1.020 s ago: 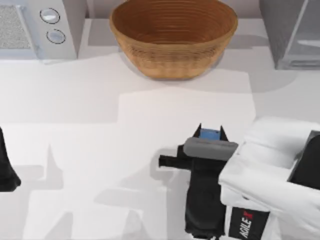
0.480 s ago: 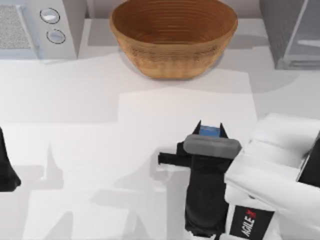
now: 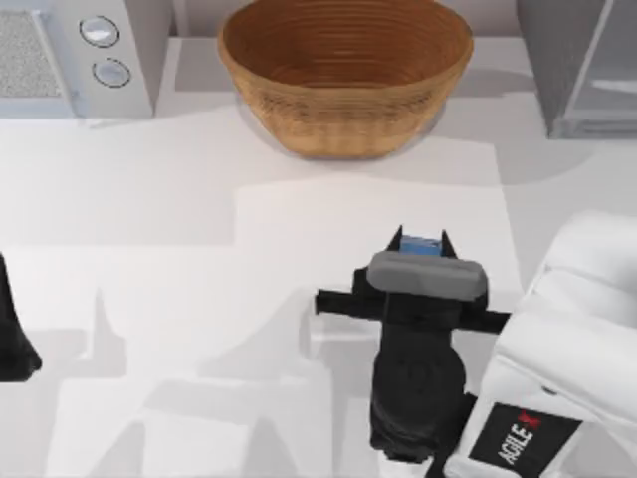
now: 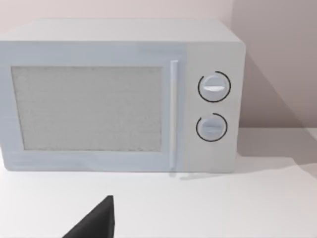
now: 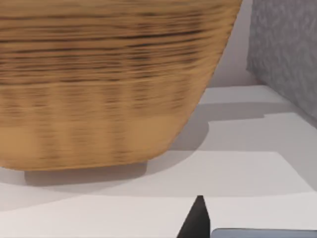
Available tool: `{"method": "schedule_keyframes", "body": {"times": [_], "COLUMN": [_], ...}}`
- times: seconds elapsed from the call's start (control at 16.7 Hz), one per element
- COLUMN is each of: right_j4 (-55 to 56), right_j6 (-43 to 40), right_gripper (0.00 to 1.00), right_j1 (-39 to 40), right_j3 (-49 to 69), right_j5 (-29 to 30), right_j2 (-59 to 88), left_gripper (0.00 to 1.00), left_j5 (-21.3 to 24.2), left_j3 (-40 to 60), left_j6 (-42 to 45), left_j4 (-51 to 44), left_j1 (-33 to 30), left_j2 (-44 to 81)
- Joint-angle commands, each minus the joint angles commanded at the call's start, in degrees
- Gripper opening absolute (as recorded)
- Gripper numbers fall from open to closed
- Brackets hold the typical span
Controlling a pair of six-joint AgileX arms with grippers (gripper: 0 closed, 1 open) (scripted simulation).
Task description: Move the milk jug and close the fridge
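**Right arm edges the carton toward the far side**

The right gripper (image 3: 420, 239) with the milk jug (image 3: 421, 242) between its fingers has crept slightly farther from the near edge and a touch right. The white arm link behind it has swung rightward, exposing more of the black wrist; the jug seems lifted, though that is hard to judge.

Wicker basket (image 3: 345, 72), microwave (image 3: 75, 55), table (image 3: 179, 249)

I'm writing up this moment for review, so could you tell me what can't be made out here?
- Milk jug: top view, the right gripper covers all but its blue top; its lettering is hidden.
- Fridge: top view, cut off by the edges; door position unclear.
- Left gripper: top view, cut off at the left edge.
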Motion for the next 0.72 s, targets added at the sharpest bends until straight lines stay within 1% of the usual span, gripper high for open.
{"method": "schedule_keyframes", "body": {"times": [0.18,0.24,0.36,0.54,0.72], "right_j4": [-0.1,-0.5,-2.1,-5.8,-10.7], "right_j6": [0.1,0.1,0.0,-0.2,-0.4], "right_gripper": [0.00,0.00,0.00,0.00,0.00], "right_j1": [-0.7,-1.9,-5.9,-14.9,-26.2], "right_j3": [0.0,-0.3,-1.4,-4.2,-7.9], "right_j5": [-0.7,-1.9,-6.1,-16.7,-30.8], "right_j2": [-0.4,-1.4,-4.5,-11.5,-20.2], "left_gripper": [1.00,1.00,1.00,1.00,1.00], "left_j5": [0.0,0.0,0.0,0.0,0.0], "left_j3": [0.0,0.0,0.0,0.0,0.0], "left_j6": [0.0,0.0,0.0,0.0,0.0], "left_j4": [0.0,0.0,0.0,0.0,0.0], "left_j1": [0.0,0.0,0.0,0.0,0.0], "left_j2": [0.0,0.0,0.0,0.0,0.0]}}
